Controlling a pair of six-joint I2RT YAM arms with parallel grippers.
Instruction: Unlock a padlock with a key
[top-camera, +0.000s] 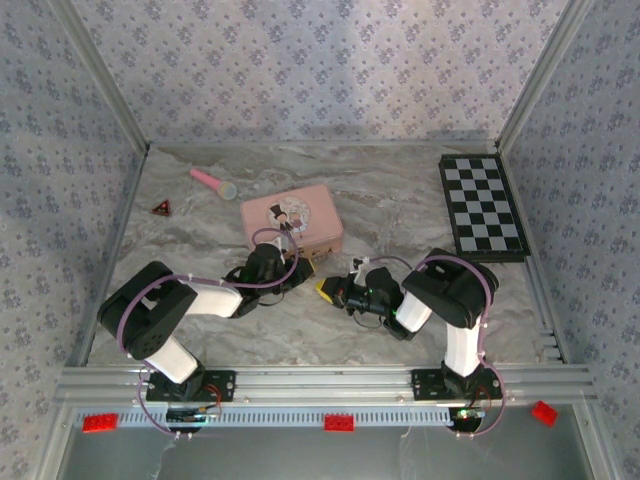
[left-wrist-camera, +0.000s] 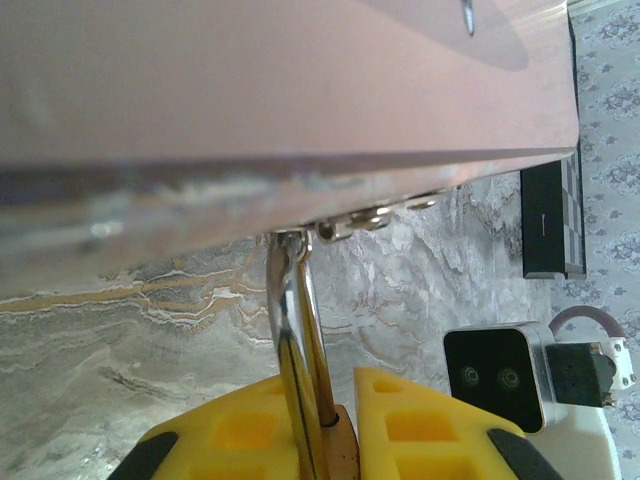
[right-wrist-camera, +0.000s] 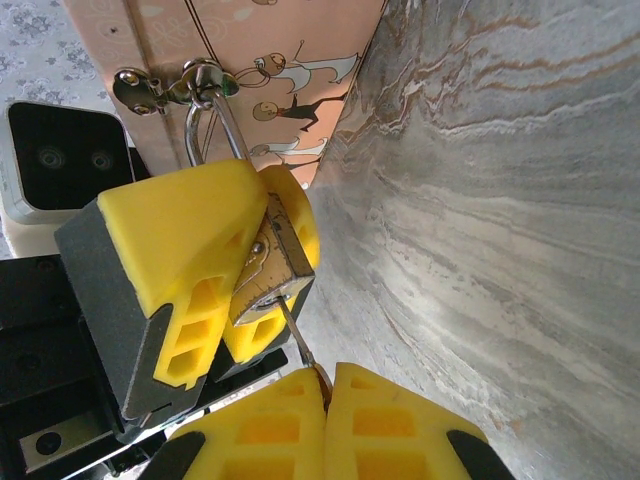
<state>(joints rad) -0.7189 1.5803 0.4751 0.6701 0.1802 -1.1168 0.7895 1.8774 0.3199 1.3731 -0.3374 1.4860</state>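
The small brass padlock (right-wrist-camera: 270, 262) hangs by its silvery shackle (left-wrist-camera: 298, 330) from the hasp (right-wrist-camera: 165, 85) on the front of the pink tin (top-camera: 292, 218). My left gripper (left-wrist-camera: 340, 405) is shut on the padlock's body, with its yellow pads (right-wrist-camera: 185, 225) on both sides. The thin grey key (right-wrist-camera: 297, 338) has its blade tip in the keyhole on the padlock's underside. My right gripper (right-wrist-camera: 328, 385) is shut on the key's head, just below the padlock. In the top view the two grippers (top-camera: 318, 280) meet in front of the tin.
A checkerboard (top-camera: 483, 205) lies at the back right. A pink stick-shaped object (top-camera: 213, 181) and a red triangle piece (top-camera: 161, 207) lie at the back left. Patterned walls enclose the marbled table (top-camera: 400, 210). The right wrist camera (left-wrist-camera: 495, 375) is close beside my left fingers.
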